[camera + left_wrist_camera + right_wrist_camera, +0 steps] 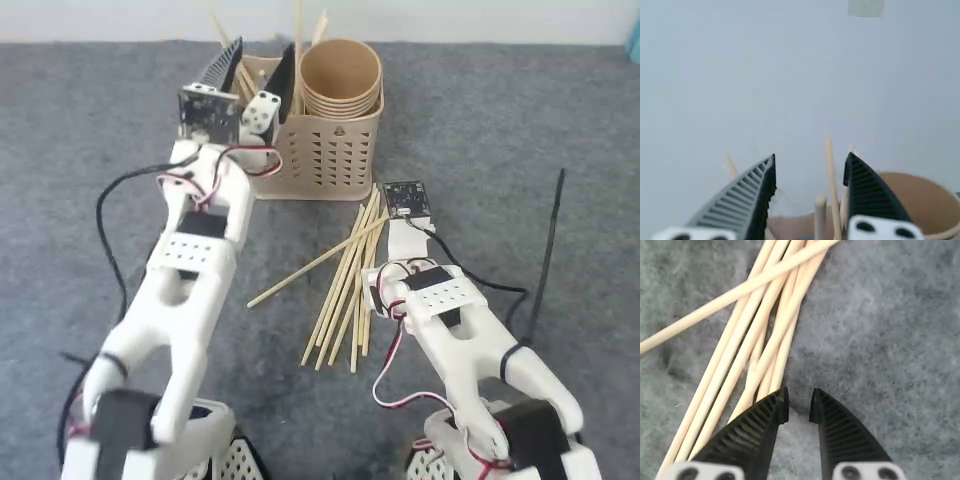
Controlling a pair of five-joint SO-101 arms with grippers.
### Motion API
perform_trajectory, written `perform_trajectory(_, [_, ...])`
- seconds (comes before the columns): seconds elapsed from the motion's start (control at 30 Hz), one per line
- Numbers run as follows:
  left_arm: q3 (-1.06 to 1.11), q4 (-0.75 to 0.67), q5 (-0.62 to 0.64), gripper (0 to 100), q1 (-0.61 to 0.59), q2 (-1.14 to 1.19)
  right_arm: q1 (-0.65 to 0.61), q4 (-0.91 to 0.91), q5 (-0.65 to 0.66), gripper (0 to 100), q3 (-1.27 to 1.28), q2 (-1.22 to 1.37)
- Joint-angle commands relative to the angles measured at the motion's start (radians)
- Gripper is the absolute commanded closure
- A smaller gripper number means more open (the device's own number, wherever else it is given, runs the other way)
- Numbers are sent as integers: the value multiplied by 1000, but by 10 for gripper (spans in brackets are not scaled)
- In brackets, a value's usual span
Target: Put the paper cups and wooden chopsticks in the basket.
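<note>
My right gripper point(799, 405) sits low over the carpet point(890, 340), jaws narrowly apart and empty, just right of the loose chopsticks point(765, 340). I'd widen, shift left over one or two sticks, then close. My left gripper point(811, 160) hangs wide apart above the basket point(330, 150), with the paper cups point(340, 75) stacked inside. The high view gives the whole fan of sticks; the right wrist view tells me the jaws are beside them, not around.

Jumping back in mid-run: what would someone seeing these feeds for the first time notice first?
The loose pile of wooden chopsticks on the grey carpet before the basket stands out, the right gripper low beside it, slightly open and empty. Next, the stack of paper cups already in the basket, with the left gripper wide open above upright chopsticks at its other end.
</note>
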Motion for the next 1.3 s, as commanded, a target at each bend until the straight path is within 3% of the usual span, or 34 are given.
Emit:
perform_trajectory(0.0, [71, 5, 6, 787, -31, -201, -19, 10, -6, 919, -51, -16])
perform_trajectory(0.1, [157, 17, 8, 787, -44, -338, -54, 12, -12, 919, -49, -18])
perform_trajectory(0.17, [202, 104, 8, 787, -66, -443, -70, 13, -14, 919, -49, -18])
perform_trajectory(0.4, [229, 767, 9, 785, -106, -801, -73, 12, -54, 919, -49, -18])
perform_trajectory(0.5, [282, 913, 8, 784, -129, -868, -71, 4, -68, 919, -52, -7])
perform_trajectory(0.7, [503, 852, 8, 784, -149, -885, -67, -58, -68, 919, -68, 73])
perform_trajectory(0.83, [641, 779, 8, 784, -150, -891, -67, 2, -68, 919, -150, 154])
perform_trajectory(0.93, [705, 770, 8, 784, -141, -891, -65, 15, -68, 922, -172, 182])
perform_trajectory(1.03, [769, 769, 8, 783, -110, -890, -65, 16, -68, 997, -173, 183])
perform_trajectory(1.27, [846, 671, 8, 783, -80, -893, 18, 104, -71, 991, -167, 130])
